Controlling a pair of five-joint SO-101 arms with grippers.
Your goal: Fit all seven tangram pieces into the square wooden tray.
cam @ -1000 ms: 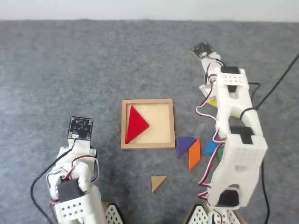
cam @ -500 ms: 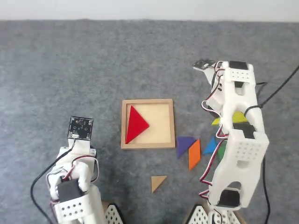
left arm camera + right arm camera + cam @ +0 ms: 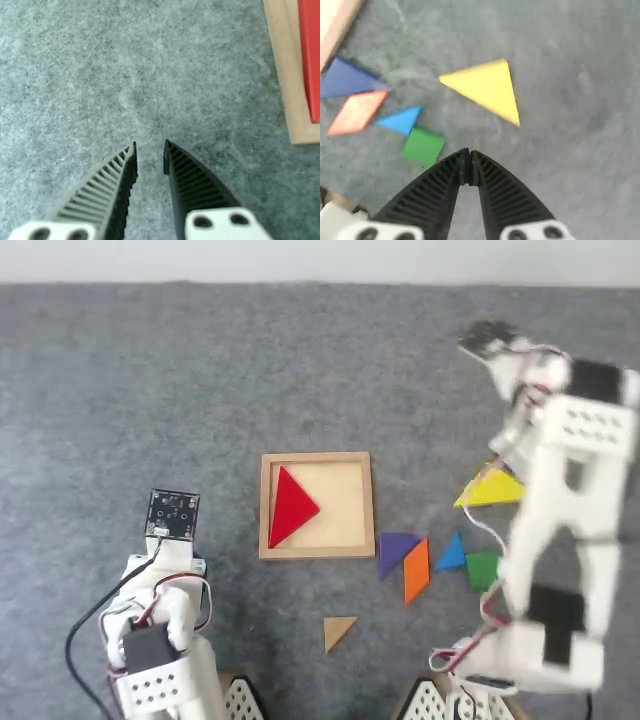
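Observation:
The square wooden tray (image 3: 366, 502) lies mid-table with a red triangle (image 3: 290, 505) in its left half. To its right on the carpet lie a purple triangle (image 3: 395, 550), an orange parallelogram (image 3: 417, 570), a small blue triangle (image 3: 452, 555), a green square (image 3: 482, 568) and a large yellow triangle (image 3: 490, 488). A tan triangle (image 3: 338, 631) lies in front of the tray. My right gripper (image 3: 469, 152) is shut and empty, over bare carpet just beside the green square (image 3: 422, 146) and short of the yellow triangle (image 3: 485, 90). My left gripper (image 3: 150, 147) is narrowly open, over carpet left of the tray (image 3: 282, 75).
The right arm (image 3: 575, 470) stands tall along the table's right side, beyond the loose pieces. The left arm (image 3: 160, 640) sits at the front left. Grey carpet covers the whole table, with open room behind the tray.
The right arm has swung rightward, away from the tray, uncovering the yellow triangle and the green square. The left arm and all other pieces have stayed put, but the yellow triangle has turned and moved toward the front.

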